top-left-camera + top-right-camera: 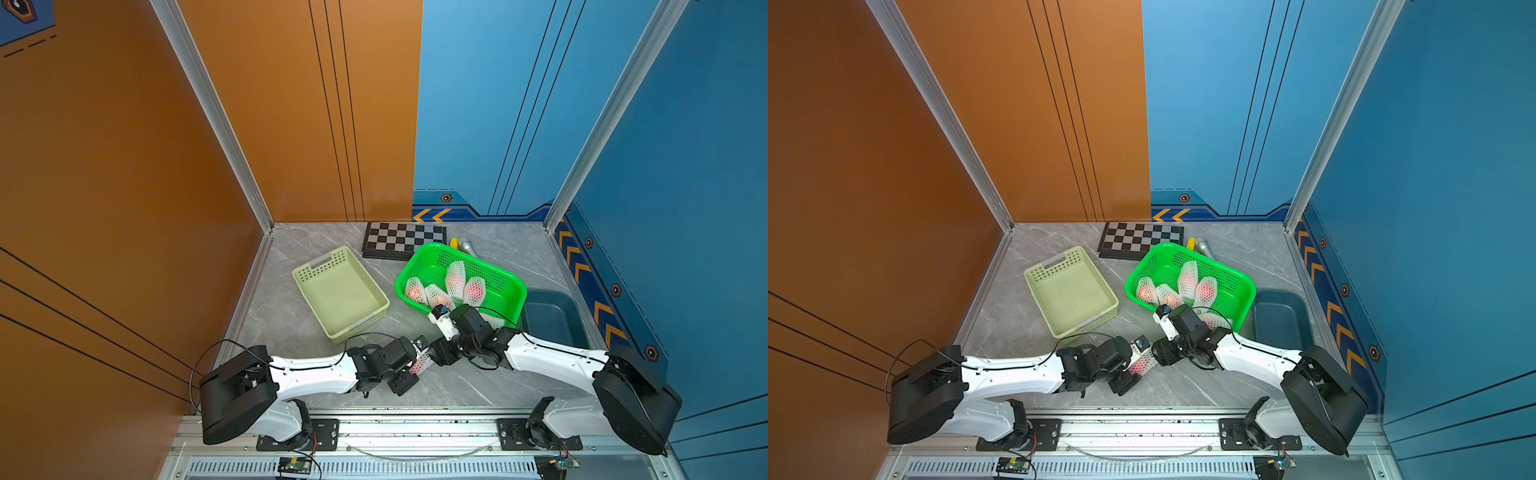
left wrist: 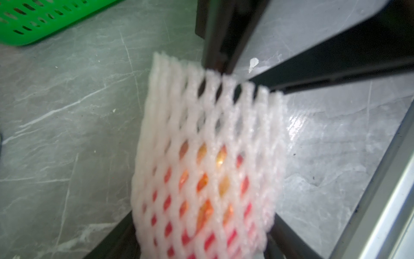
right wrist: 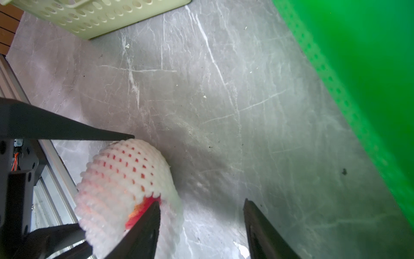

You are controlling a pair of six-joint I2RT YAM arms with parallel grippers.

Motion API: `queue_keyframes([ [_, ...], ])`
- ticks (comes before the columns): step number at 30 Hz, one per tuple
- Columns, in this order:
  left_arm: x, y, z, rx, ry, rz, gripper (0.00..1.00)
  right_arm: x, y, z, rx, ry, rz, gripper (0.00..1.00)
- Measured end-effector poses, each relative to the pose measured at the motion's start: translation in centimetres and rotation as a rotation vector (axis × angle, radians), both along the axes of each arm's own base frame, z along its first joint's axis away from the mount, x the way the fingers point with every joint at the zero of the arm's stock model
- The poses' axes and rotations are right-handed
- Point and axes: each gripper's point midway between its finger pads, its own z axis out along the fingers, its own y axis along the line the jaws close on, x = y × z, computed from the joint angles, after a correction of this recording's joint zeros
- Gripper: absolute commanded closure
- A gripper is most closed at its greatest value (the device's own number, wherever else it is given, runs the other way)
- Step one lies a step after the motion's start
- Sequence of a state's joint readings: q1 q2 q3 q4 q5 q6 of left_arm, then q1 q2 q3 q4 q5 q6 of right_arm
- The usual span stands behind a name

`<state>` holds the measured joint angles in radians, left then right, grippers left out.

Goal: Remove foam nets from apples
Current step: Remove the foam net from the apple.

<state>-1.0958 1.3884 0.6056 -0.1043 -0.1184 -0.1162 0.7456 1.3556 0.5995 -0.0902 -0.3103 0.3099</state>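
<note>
Right wrist view: left gripper [image 3: 107, 190] clamps apple [image 3: 140, 207], foam net [image 3: 125, 170] on, over tabletop [image 3: 224, 89]; right gripper [image 3: 201, 201] part open, one finger [image 3: 145, 224] inside net mouth. Risk: pull drags apple out of clamp; finger bruises fruit.

colours: net [image 2: 208, 125] white, diamond mesh; apple [image 2: 205, 179] red, orange-yellow patches. basket [image 1: 496, 272] bright green, perforated; tray [image 1: 309, 274] pale green. board [image 1: 401, 239] black-white checks. table [image 1: 291, 324] grey marble, white veins.

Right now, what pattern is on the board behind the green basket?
The board has black-and-white checks, clearest in both top views.
</note>
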Motion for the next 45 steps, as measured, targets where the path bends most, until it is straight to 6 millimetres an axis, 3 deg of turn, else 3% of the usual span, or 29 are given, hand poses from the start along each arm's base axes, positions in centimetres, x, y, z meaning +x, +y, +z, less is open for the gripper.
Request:
queue_keyframes([
  [8, -0.3, 0.3, -1.8, 0.042, 0.039, 0.009, 0.19, 0.4, -0.5, -0.5, -0.009, 0.012, -0.014, 0.38],
  [13, -0.3, 0.1, -1.7, 0.035, 0.040, 0.020, 0.18, 0.5, -0.5, -0.5, -0.008, 0.010, -0.009, 0.38],
  [15, -0.3, 0.3, -1.6, 0.032, 0.040, 0.027, 0.23, 0.5, -0.5, -0.5, -0.010, 0.009, -0.006, 0.38],
  [21, -0.7, 0.9, -1.6, 0.020, 0.042, 0.041, 0.57, 0.2, -0.4, -0.8, -0.008, 0.023, 0.002, 0.38],
  [25, -0.7, 1.0, -1.7, 0.008, 0.040, 0.044, 0.71, 0.2, -0.4, -0.7, -0.007, 0.023, 0.003, 0.38],
  [32, -0.6, 0.8, -1.0, -0.022, 0.028, 0.042, 0.80, 0.2, -0.5, 0.4, 0.012, 0.002, 0.001, 0.38],
  [39, -0.5, 0.8, -0.5, -0.044, 0.018, 0.043, 1.00, 1.3, -2.0, 2.8, 0.034, -0.057, -0.059, 0.38],
  [45, -0.5, 0.8, -0.5, -0.049, 0.019, 0.046, 1.00, 1.6, -2.9, 3.3, 0.038, -0.052, -0.090, 0.54],
])
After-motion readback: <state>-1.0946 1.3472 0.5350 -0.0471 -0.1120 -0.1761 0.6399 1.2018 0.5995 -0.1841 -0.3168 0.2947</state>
